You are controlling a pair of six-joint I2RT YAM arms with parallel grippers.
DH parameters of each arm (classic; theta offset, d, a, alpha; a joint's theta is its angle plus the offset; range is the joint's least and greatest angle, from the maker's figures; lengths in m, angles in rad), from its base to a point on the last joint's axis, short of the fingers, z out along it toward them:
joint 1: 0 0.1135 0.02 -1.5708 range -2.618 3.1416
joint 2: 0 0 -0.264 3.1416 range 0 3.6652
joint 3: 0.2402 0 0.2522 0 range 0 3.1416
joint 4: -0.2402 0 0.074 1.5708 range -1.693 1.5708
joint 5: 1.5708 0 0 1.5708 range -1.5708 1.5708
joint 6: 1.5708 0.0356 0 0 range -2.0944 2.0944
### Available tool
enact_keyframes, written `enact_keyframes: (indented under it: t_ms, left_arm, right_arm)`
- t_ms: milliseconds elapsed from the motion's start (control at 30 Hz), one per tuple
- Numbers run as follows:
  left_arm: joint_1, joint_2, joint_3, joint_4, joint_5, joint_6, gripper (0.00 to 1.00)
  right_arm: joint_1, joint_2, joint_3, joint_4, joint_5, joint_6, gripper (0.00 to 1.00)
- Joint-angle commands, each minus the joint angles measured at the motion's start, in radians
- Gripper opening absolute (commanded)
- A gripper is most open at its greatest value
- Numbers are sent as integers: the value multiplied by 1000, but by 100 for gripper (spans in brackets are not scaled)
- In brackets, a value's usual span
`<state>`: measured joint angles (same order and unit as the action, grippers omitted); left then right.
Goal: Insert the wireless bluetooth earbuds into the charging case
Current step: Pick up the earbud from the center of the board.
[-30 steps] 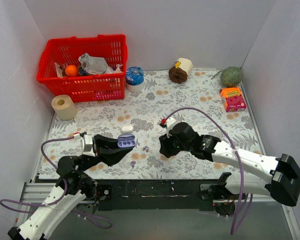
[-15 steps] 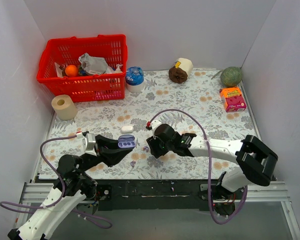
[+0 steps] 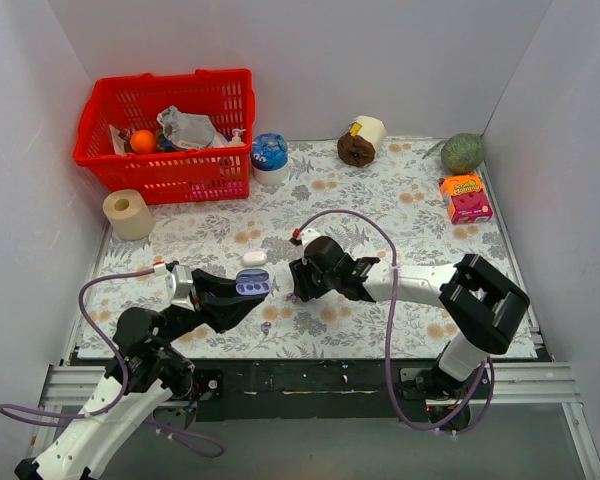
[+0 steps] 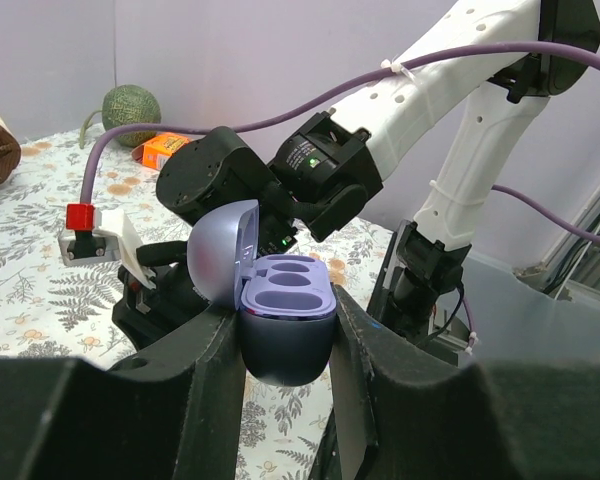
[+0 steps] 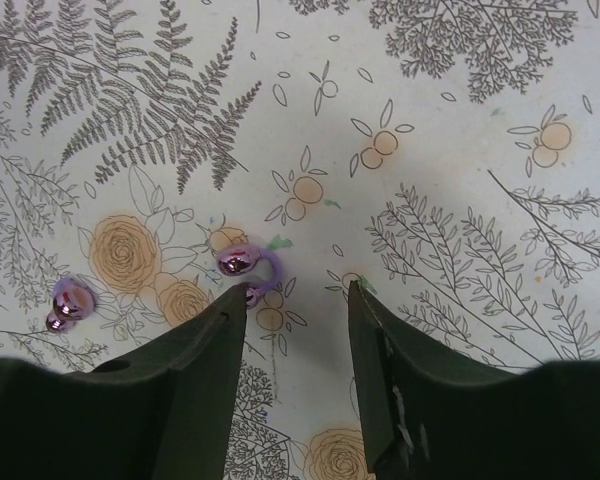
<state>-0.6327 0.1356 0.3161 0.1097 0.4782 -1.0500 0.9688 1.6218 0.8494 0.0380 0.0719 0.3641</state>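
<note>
The charging case (image 4: 288,318) is a purple pebble with its lid open and its wells empty. My left gripper (image 4: 285,310) is shut on it and holds it above the mat, also seen in the top view (image 3: 250,287). Two tiny shiny purple earbuds lie on the floral mat. One earbud (image 5: 248,272) lies just beyond my right gripper's left fingertip, touching or nearly touching it. The other earbud (image 5: 68,303) lies further left. In the top view they show as one earbud (image 3: 291,297) and the other (image 3: 266,327). My right gripper (image 5: 295,292) is open and empty, low over the mat (image 3: 298,283).
A small white oval thing (image 3: 254,257) lies on the mat behind the case. A red basket (image 3: 170,135), a blue-lidded tub (image 3: 269,155) and a paper roll (image 3: 129,213) stand at the back left. A brown roll (image 3: 361,143), a green ball (image 3: 462,152) and an orange box (image 3: 466,197) are at the back right.
My right gripper has moved left across the mat to the nearer earbud. My left gripper with the open case has hardly moved.
</note>
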Motion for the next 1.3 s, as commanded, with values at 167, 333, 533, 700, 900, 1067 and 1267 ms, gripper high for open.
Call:
enact_keyframes:
  t_ms: [167, 333, 533, 700, 900, 1067, 1267]
  left_arm:
    - [-2, 2, 29, -12, -16, 15, 0]
    - [-2, -5, 18, -13, -13, 13, 0]
    - [-2, -11, 15, -16, -12, 12, 0]
    - [-2, -16, 15, -25, -16, 15, 0]
    - [-2, -24, 11, -30, -18, 13, 0]
    - [-2, -21, 14, -30, -15, 13, 0]
    - [-2, -22, 14, -30, -12, 10, 0]
  right_arm:
    - [2, 35, 57, 45, -64, -20, 53]
    - [2, 64, 53, 45, -107, -19, 53]
    - [2, 105, 73, 42, -113, -21, 52]
    - [2, 136, 83, 34, -119, -21, 49]
    - [8, 153, 86, 14, -113, -25, 42]
    - [15, 159, 82, 7, -104, -25, 32]
    - [15, 127, 71, 2, -77, -30, 20]
